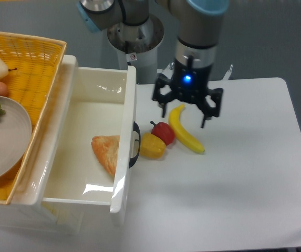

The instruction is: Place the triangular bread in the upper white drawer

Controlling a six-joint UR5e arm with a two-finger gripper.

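Observation:
The triangular bread (107, 152) is an orange-brown toasted wedge. It lies flat on the floor of the upper white drawer (95, 107), near the drawer's front wall. The drawer is pulled open and has a black curved handle (136, 145) on its front. My gripper (187, 114) hangs high over the table to the right of the drawer. Its fingers are spread apart and hold nothing.
A red pepper (163, 132) and a small yellow-orange pepper (152, 146) lie on the white table next to the drawer handle. A yellow woven basket (32, 58) at left holds a grey plate (6, 142), a white fruit and other food.

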